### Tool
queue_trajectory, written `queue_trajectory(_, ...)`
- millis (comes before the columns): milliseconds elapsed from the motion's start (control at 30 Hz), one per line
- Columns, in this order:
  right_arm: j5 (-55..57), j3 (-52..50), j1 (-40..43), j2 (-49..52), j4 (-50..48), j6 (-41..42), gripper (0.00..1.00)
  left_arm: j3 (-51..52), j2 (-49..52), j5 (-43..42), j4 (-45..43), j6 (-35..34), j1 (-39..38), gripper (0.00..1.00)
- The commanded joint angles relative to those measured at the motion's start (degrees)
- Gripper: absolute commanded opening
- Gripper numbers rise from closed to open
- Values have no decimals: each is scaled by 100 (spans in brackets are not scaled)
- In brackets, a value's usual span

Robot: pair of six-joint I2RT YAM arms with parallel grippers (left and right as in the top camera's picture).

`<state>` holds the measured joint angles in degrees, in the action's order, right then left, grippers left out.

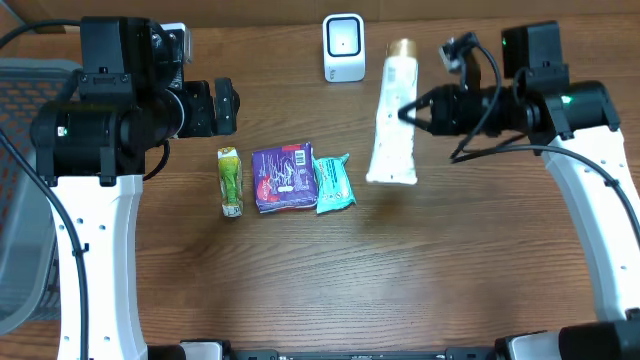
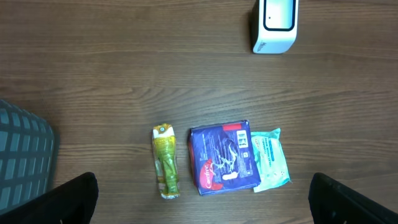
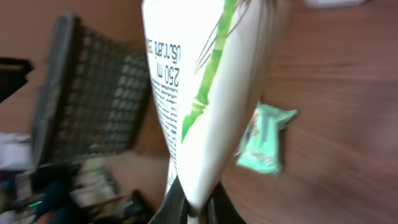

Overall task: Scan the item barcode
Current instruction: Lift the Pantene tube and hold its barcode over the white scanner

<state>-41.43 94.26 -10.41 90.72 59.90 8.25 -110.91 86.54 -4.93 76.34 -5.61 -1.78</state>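
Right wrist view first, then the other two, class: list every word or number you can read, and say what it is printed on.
"250 ml": on the white plastic tube with a green bamboo stripe.
Smaller lines beside it on the tube: too blurred to read.
Purple rectangular packet, teal soft pack, green slim sachet: print too small to read.
White box-shaped barcode scanner: no readable text.

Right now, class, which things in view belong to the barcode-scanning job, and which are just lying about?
In the job:
white tube, clamped in the right gripper
white scanner box

Lying about for now:
green stick packet
purple packet
teal wipes pack
grey basket
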Motion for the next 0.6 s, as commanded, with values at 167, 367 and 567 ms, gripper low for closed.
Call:
queue_trajectory(167, 5257, 1574, -1113, 455, -214, -136, 4, -57, 44, 0, 0, 46, -13, 100)
queue_trajectory(367, 7326, 1574, -1593, 1456, -1438, -973, 4, -57, 44, 0, 2, 48, -13, 99)
queue_trajectory(567, 7967, 1572, -1829, 2465, -3018, -3010, 4, -57, 44, 0, 2, 46, -13, 100)
